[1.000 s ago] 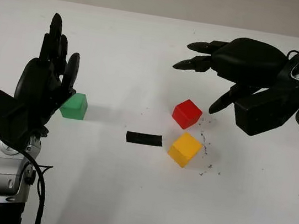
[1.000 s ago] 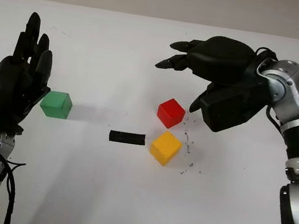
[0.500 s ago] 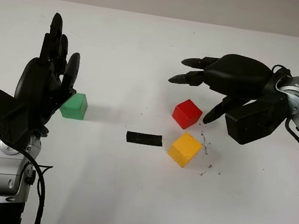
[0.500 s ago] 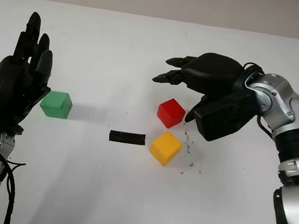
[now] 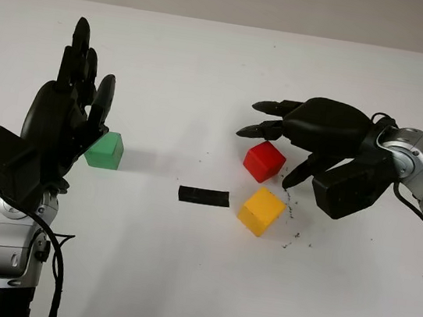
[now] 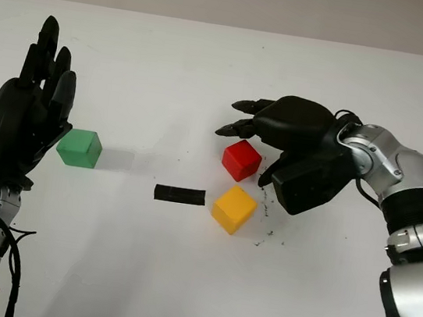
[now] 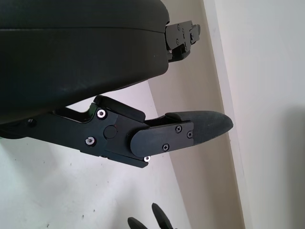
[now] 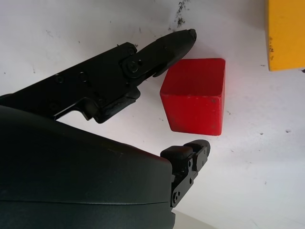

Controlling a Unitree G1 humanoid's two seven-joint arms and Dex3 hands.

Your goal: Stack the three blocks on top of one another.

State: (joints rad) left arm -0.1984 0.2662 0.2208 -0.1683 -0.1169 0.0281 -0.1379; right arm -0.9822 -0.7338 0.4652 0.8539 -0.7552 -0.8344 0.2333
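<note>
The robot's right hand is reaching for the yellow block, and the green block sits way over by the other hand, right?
Not quite. The right hand is open around the red block, not the yellow block; the right wrist view shows its fingers on either side of the red one. The green block does sit by the left hand.

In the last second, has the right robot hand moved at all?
Yes. The right robot hand has come down toward the red block, which sits where it was.
</note>
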